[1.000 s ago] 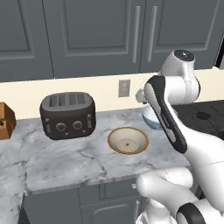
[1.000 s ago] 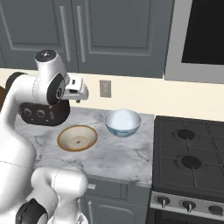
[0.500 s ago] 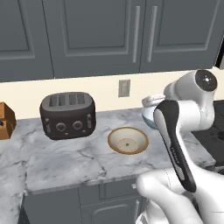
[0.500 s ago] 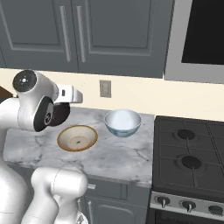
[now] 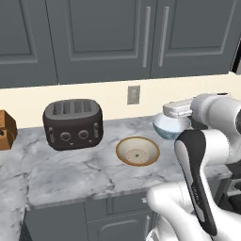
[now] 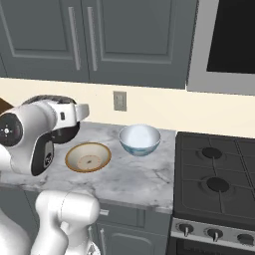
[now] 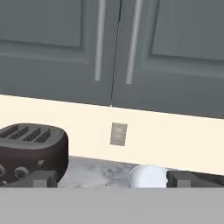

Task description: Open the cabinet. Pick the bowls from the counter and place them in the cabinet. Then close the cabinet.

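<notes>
Left base view, from left to right: a brown wooden object sits at the far edge of the marble bench. Next comes a dark four-slot toaster, slots empty. Near the middle rests the shallow cream bowl with a tan-brown rim, empty. Just to its right, by the wall, stands the deeper white bowl, partly hidden behind the white arm. Above, the dark grey cabinet has both doors closed, with two silver bar handles side by side. In the hand view, the claw is spread wide and holds nothing, its left tip in front of the toaster and its right tip short of the white bowl, by its right edge in view.
</notes>
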